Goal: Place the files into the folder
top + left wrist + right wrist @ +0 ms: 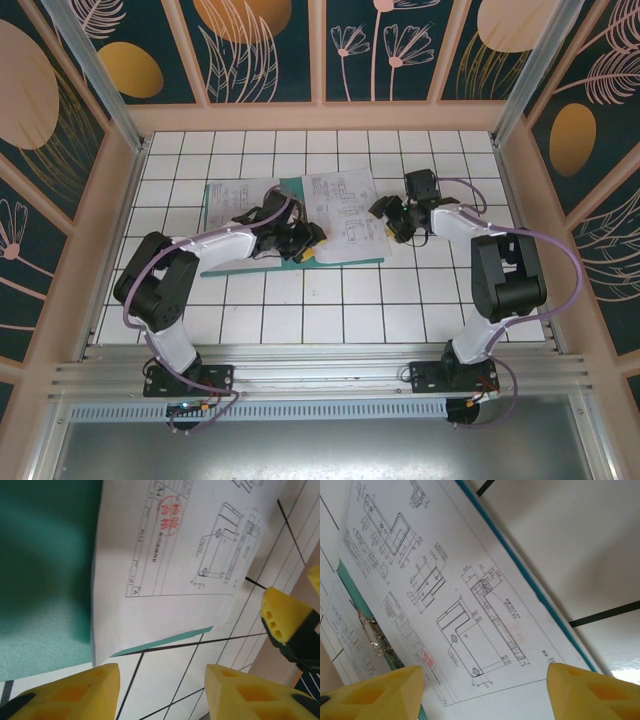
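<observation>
Teal folder (211, 212) lies open on the table (300, 310). One printed drawing sheet (165, 580) is on its right half, another white sheet (235, 195) on the left. My left pincer (160, 690) is part-open and empty near the sheet's corner. My right pincer (480, 690) is part-open and empty over the same sheet. I judge the files are mostly in, with squaring up and closing left.
</observation>
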Controlling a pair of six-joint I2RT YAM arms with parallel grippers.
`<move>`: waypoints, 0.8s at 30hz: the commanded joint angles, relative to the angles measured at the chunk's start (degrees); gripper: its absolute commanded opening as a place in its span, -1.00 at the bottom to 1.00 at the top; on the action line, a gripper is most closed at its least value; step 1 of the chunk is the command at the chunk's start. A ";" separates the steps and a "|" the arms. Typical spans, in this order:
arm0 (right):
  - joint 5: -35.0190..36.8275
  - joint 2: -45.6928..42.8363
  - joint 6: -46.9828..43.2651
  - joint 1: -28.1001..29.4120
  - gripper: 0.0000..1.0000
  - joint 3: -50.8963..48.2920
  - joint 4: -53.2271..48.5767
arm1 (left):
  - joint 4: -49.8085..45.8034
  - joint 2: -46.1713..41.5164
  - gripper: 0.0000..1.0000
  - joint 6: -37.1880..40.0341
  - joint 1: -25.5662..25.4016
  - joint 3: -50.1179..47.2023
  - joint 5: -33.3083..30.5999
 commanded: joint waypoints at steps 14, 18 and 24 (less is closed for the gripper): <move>-6.62 -3.19 0.90 3.79 0.33 0.94 5.31 | -2.55 4.72 -0.18 0.61 -0.27 0.30 -1.81; -6.63 -3.15 1.00 3.76 0.32 0.92 5.36 | -1.86 5.82 -0.25 0.54 -0.27 0.91 -1.38; -6.62 -2.86 1.27 3.64 0.32 1.03 5.56 | -1.22 6.89 -0.46 0.42 -0.28 1.58 -1.01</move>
